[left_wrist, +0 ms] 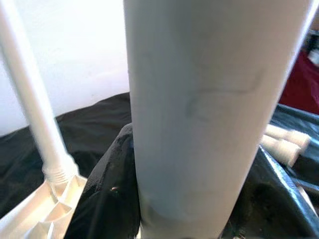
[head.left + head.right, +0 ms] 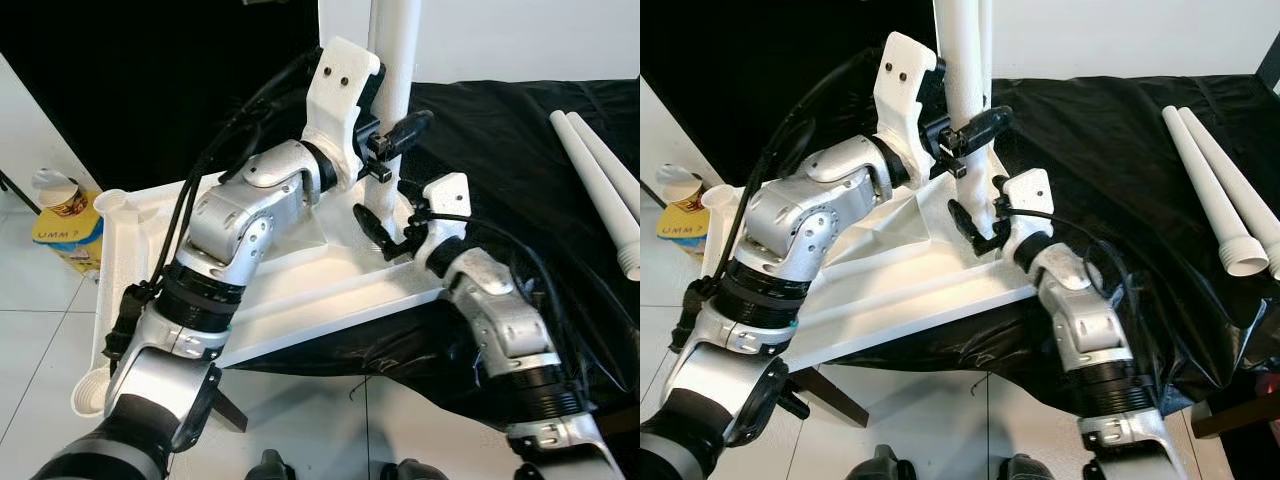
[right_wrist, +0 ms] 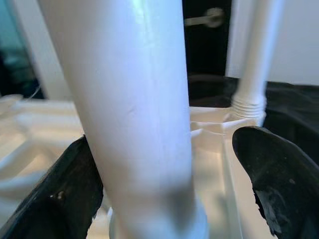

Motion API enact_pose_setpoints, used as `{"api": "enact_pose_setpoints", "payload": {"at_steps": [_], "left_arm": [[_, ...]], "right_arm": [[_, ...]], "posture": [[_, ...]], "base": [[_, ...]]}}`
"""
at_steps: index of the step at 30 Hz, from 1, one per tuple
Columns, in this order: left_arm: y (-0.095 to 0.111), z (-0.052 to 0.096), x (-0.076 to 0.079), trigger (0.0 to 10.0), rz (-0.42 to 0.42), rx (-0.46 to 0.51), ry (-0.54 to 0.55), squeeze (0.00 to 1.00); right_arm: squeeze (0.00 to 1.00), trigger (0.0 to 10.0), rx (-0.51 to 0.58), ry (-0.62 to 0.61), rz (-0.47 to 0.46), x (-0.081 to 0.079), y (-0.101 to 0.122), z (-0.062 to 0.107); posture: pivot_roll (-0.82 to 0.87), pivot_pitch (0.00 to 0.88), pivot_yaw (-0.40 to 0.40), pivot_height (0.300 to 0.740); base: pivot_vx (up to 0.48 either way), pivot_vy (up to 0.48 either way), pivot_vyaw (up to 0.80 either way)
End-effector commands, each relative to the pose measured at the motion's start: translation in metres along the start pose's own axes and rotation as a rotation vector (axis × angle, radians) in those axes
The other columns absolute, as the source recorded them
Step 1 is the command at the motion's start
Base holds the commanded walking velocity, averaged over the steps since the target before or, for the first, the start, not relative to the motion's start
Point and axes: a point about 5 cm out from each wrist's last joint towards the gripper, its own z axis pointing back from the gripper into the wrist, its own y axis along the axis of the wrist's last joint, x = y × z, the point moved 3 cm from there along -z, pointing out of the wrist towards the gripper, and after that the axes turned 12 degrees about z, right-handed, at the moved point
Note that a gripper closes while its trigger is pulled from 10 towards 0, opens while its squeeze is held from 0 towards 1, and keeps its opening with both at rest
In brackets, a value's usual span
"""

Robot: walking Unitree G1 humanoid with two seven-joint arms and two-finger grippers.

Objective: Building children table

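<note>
One white leg (image 2: 962,60) is held upright on the overturned tabletop (image 2: 300,285), pinched by the left gripper (image 2: 975,125). The right gripper (image 2: 385,235) is spread around its base. Two spare legs (image 2: 1220,190) are seen at 3 o'clock on the black sheet (image 2: 1110,160).

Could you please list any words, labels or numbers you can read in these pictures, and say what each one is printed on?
"UMM" on the yellow packet on the floor at the robot's left; a further mark after it is too blurred to read.
The paper cup above it has printing too small to read.
</note>
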Motion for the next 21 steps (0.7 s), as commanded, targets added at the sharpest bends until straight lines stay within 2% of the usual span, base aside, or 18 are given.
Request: {"api": "enact_pose_setpoints", "payload": {"at_steps": [1,6,9,13,15,19,21], "left_arm": [[0.009,-0.004,-0.004,10.0,0.007,0.033,0.062,0.0],[0.014,-0.01,-0.005,10.0,0.031,0.068,0.108,0.0],[0.017,-0.015,-0.003,10.0,0.051,0.083,0.134,0.0],[0.018,-0.017,-0.002,10.0,0.059,0.09,0.144,0.0],[0.019,-0.019,-0.003,10.0,0.077,0.098,0.163,0.0],[0.019,-0.019,-0.003,10.0,0.075,0.102,0.173,0.0],[0.019,-0.021,-0.004,10.0,0.081,0.106,0.187,0.0]], "right_arm": [[0.0,10.0,0.016,-0.073,0.007,0.001,0.004,-0.004],[0.0,10.0,0.012,-0.164,-0.014,-0.003,0.005,-0.011],[0.0,10.0,0.005,-0.211,0.009,-0.006,0.005,-0.016],[0.0,10.0,0.005,-0.221,0.028,-0.007,0.006,-0.019],[0.0,10.0,0.002,-0.236,0.068,-0.008,0.008,-0.023],[0.0,10.0,0.004,-0.239,0.064,-0.009,0.009,-0.025],[0.0,10.0,0.013,-0.221,0.066,-0.016,0.011,-0.028]], "posture": [[0.02,0.047,0.027,0.74],[0.02,0.053,0.023,0.74],[0.03,0.059,0.019,0.74],[0.03,0.062,0.019,0.74],[0.04,0.064,0.02,0.74],[0.04,0.066,0.022,0.74],[0.04,0.067,0.027,0.74]], "base": [[0.0,0.0,0.0],[0.0,0.0,0.0],[0.0,0.0,0.0],[0.0,0.0,0.0],[0.0,0.0,0.0],[0.0,0.0,0.0],[0.0,0.0,0.0]]}}
